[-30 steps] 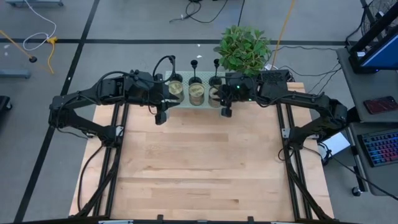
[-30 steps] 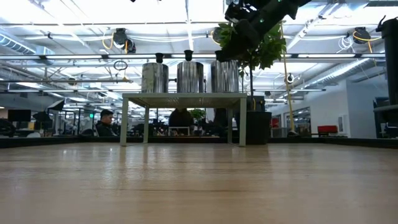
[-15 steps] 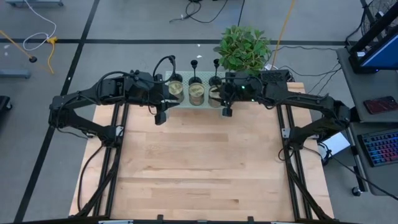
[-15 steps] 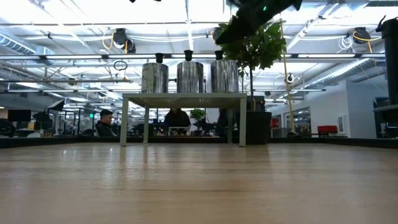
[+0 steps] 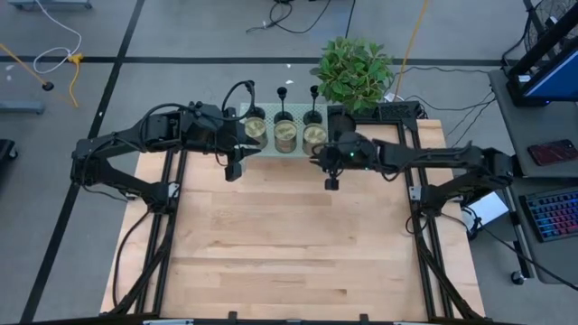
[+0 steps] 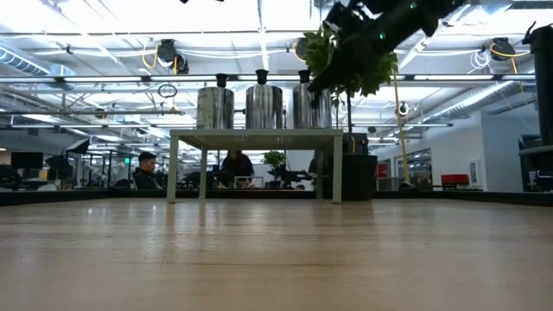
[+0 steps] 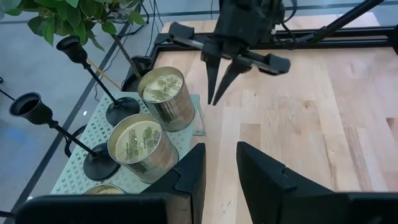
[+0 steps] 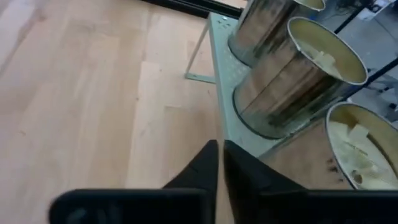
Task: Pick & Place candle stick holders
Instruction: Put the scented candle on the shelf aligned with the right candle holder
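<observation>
— Where were your candle stick holders point(image 5: 284, 106)?
— Upright on the perforated shelf point(image 7: 93, 158) at the table's far edge, behind three tins point(image 5: 285, 137).
— Your grippers?
— R gripper point(image 5: 331, 184) pinched closed, empty, near the tins. L gripper point(image 5: 234, 171) slightly apart, empty.

At the table's point(image 5: 289, 244) far edge a small shelf point(image 5: 264, 150) carries three tins point(image 5: 284, 135) in a row with three candle stick holders point(image 5: 284, 114) behind them, a plant point(image 5: 352, 70) beyond, left claw point(image 5: 233, 171) before the shelf's left end, right claw point(image 5: 330, 182) before its right end.
</observation>
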Robot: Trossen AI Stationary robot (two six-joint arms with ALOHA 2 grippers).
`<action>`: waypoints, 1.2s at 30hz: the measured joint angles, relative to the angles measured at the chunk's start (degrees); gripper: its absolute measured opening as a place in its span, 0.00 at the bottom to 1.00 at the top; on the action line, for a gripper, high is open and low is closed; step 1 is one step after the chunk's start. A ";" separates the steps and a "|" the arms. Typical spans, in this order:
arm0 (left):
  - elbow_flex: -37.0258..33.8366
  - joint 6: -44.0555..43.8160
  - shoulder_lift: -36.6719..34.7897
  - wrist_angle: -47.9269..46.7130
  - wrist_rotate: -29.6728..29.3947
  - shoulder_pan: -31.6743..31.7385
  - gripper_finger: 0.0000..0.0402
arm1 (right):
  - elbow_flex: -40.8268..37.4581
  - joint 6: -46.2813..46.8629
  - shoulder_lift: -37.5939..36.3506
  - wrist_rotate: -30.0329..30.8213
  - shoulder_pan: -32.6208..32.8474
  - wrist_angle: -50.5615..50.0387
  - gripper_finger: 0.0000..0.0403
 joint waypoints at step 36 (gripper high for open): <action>0.00 0.07 0.00 0.04 0.01 0.00 0.24 | -3.17 -2.54 -0.70 -0.19 -6.39 7.19 0.00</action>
